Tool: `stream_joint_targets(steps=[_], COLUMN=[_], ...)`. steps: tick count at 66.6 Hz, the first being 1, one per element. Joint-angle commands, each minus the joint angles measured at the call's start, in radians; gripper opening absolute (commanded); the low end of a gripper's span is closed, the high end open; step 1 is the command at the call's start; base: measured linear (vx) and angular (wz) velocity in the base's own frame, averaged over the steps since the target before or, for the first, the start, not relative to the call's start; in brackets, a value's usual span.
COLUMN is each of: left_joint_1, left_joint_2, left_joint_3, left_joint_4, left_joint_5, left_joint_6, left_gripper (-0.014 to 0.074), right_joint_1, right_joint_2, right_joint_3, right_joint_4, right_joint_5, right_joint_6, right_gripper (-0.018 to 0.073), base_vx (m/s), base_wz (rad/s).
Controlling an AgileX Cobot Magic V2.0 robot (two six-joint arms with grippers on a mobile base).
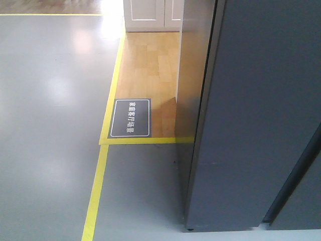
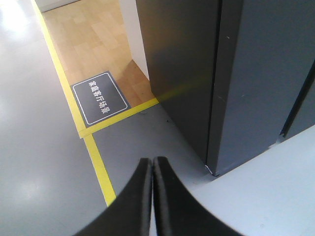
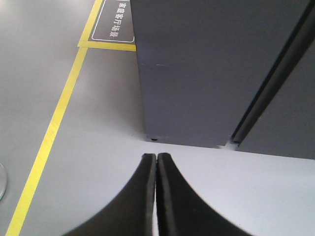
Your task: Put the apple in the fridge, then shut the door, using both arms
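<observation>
Your left gripper (image 2: 152,164) has its black fingers pressed together on nothing; your right gripper (image 3: 156,160) is likewise closed and empty. Both hang over glossy grey floor (image 1: 50,125). Ahead stands the dark grey fridge (image 1: 256,110), its door (image 3: 290,113) shut. Yellow tape (image 1: 98,186) borders wood flooring (image 1: 150,65) bearing a dark floor sign (image 1: 130,118). You cannot see the apple.
</observation>
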Motion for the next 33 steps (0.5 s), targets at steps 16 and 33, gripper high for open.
stream_joint_targets(steps=[16, 33], left_joint_1=[-0.003, -0.003], left_joint_2=[-0.001, 0.002], left_joint_3=[-0.023, -0.023], left_joint_4=[0.019, 0.017], left_joint_5=[-0.054, -0.047], left_joint_6=[-0.008, -0.008], left_gripper=[-0.0006, -0.0006], right_joint_1=[-0.001, -0.001], right_joint_2=[0.014, 0.014], right_joint_3=[-0.021, -0.021], right_joint_4=[0.010, 0.010], right_joint_5=[-0.055, -0.055], right_joint_6=[-0.004, -0.004], right_gripper=[-0.0003, -0.0003], base_vx=[0.00, 0.00], base_wz=[0.00, 0.00])
